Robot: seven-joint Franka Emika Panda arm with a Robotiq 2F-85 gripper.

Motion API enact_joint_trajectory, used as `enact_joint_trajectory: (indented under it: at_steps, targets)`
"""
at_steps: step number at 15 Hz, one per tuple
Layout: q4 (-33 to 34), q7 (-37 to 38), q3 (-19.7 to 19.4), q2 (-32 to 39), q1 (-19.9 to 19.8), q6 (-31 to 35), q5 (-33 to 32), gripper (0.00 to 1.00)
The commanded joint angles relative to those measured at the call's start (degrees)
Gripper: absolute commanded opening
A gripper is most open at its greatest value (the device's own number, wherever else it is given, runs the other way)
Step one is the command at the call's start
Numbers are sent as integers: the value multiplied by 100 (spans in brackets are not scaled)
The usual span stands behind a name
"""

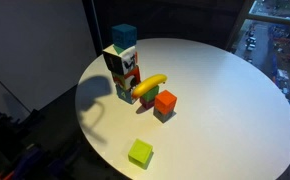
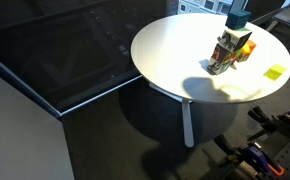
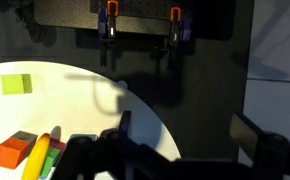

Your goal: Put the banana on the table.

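1. White table (image 1: 235, 90) lay below the pincer (image 3: 185, 140), which hung open and empty above its edge.
2. The banana (image 1: 150, 86) rested on low blocks against the block tower (image 1: 123, 60).
3. A careless descent might have toppled that tower.

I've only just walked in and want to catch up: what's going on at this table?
Nothing is being held yet. The banana lies on top of the cluster of blocks on the white table. In the wrist view the gripper hangs open near the table edge, off to one side of the banana.
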Motion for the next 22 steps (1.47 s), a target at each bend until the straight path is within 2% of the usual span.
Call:
enact_joint_trajectory:
  at_steps: [1, 11, 22]
  targets:
    - [14, -45, 100, 14, -126, -14, 37, 100]
    - [20, -9, 127, 24, -127, 44, 26, 100]
    - [206, 737, 417, 582, -192, 1382, 6, 100]
